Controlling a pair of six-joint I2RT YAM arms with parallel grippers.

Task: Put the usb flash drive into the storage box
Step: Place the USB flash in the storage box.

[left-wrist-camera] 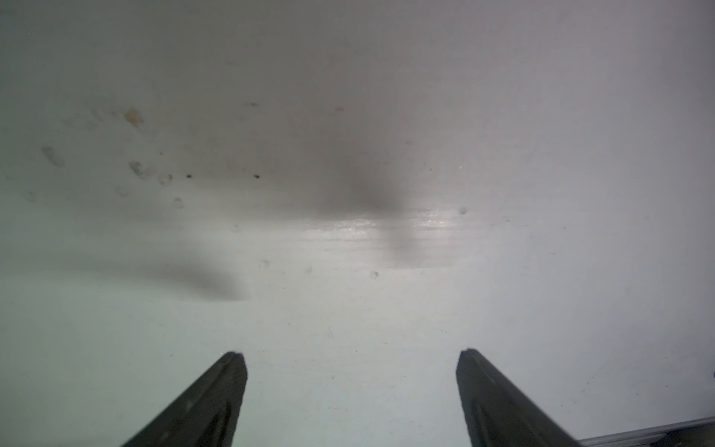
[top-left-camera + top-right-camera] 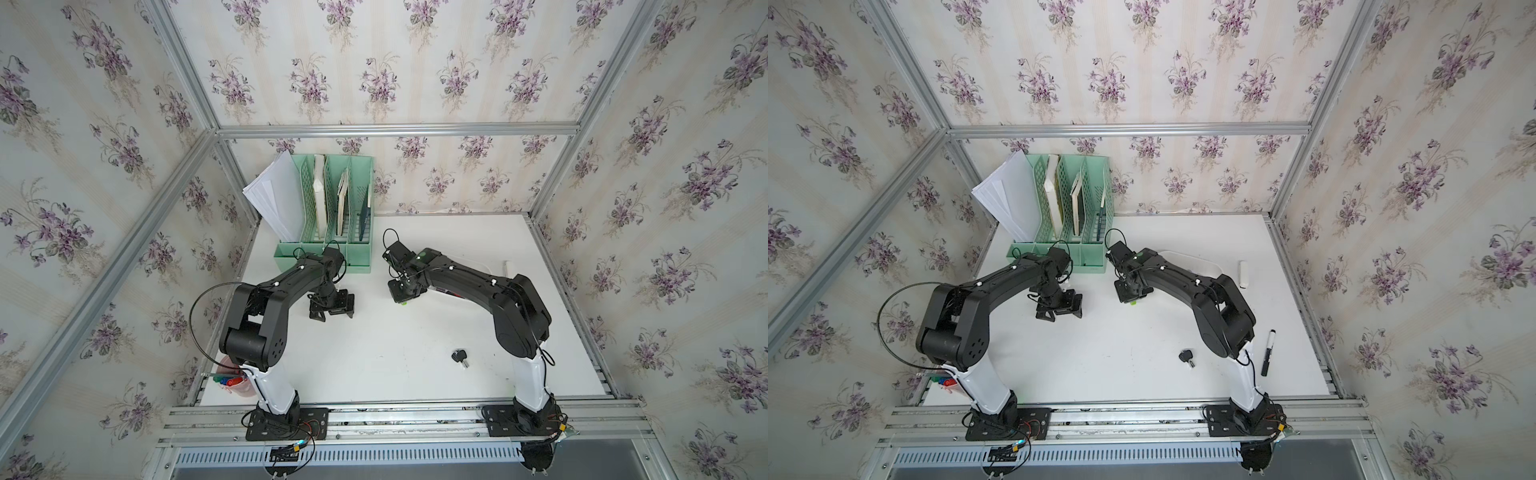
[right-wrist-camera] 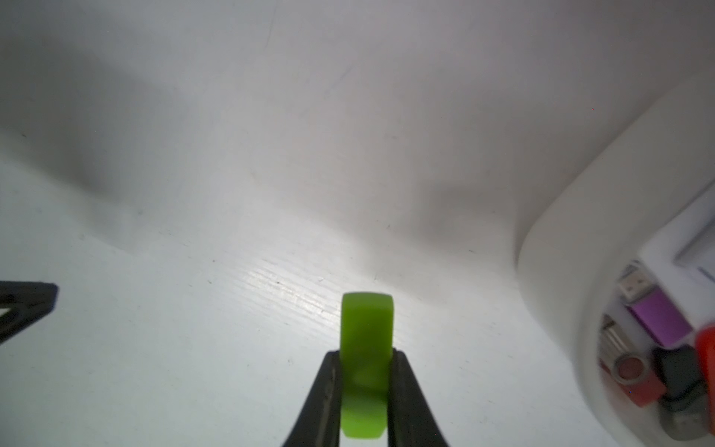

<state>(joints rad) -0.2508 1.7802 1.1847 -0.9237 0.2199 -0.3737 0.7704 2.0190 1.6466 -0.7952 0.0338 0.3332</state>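
Top views: right gripper [image 2: 401, 299] low, green drive [image 2: 1133, 303] tip showing beneath its jaws; box [image 2: 1212, 262] close beside them, partly hidden by the arm.
Left wrist: left gripper [image 1: 351, 356] jaws wide, nothing between.
Right wrist: jaws clamped on drive; box beside them holds other drives.
Grasp made; transfer and release remain.

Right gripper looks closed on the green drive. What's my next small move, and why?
Probably raise the right gripper a little and carry the green usb flash drive toward the storage box. The jaws are shut on the drive, but it is over bare table, outside the box's wall, which it likely must clear. Other drives lie inside the box.
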